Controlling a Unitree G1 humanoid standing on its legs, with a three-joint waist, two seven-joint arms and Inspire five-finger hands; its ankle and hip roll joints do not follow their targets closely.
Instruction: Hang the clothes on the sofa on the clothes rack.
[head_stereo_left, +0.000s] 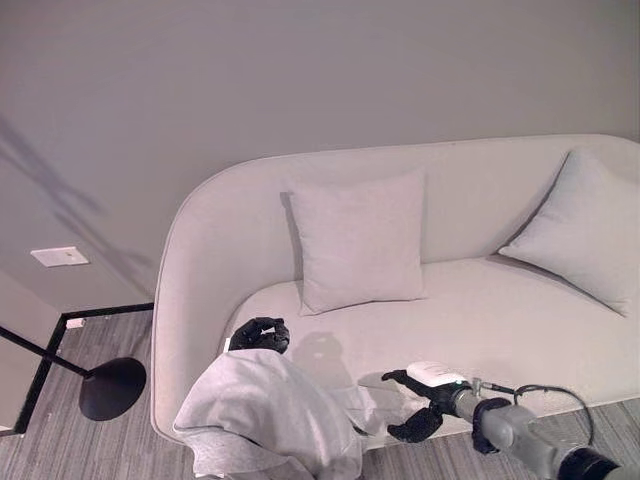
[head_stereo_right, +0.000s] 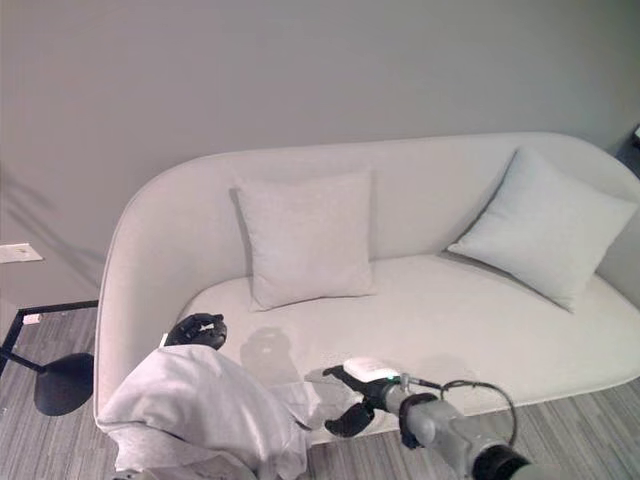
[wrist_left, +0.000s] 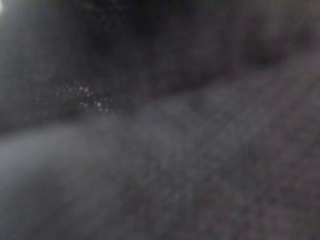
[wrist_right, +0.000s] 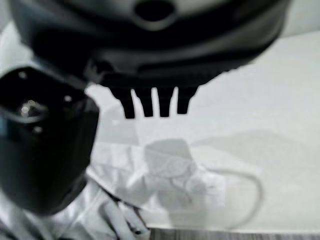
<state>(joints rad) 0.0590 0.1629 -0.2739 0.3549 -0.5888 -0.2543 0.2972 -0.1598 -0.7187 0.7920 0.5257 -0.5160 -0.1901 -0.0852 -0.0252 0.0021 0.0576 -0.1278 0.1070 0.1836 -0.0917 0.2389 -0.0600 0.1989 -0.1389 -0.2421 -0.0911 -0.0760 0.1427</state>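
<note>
Right hand: the right hand (head_stereo_left: 425, 398) hovers just over the sofa's front edge, thumb and fingers spread apart, grasping nothing; the garment's trailing end lies below it in the right wrist view.
Left hand: the left hand (head_stereo_left: 260, 334) sits at the top of the bundled cloth near the sofa's front left corner, fingers curled; whether they pinch the fabric I cannot tell, since its own wrist view is too blurred to read.
Garment: a pale grey garment (head_stereo_left: 265, 415) is draped over the left forearm, hanging past the sofa's front edge, with one crumpled end resting on the seat beside the right hand.
Sofa: the sofa (head_stereo_left: 500, 320) carries a square cushion (head_stereo_left: 358, 240) against the middle of its back and a second cushion (head_stereo_left: 585, 230) leaning at its right end.
Rack: a black stand base (head_stereo_left: 112, 387) and thin black frame stand on the floor beyond the sofa's left end; probably the clothes rack.
Step in hand: lifting the garment clear, judging by the drape.
Next move: gather the trailing end, then turn left toward the stand.
</note>
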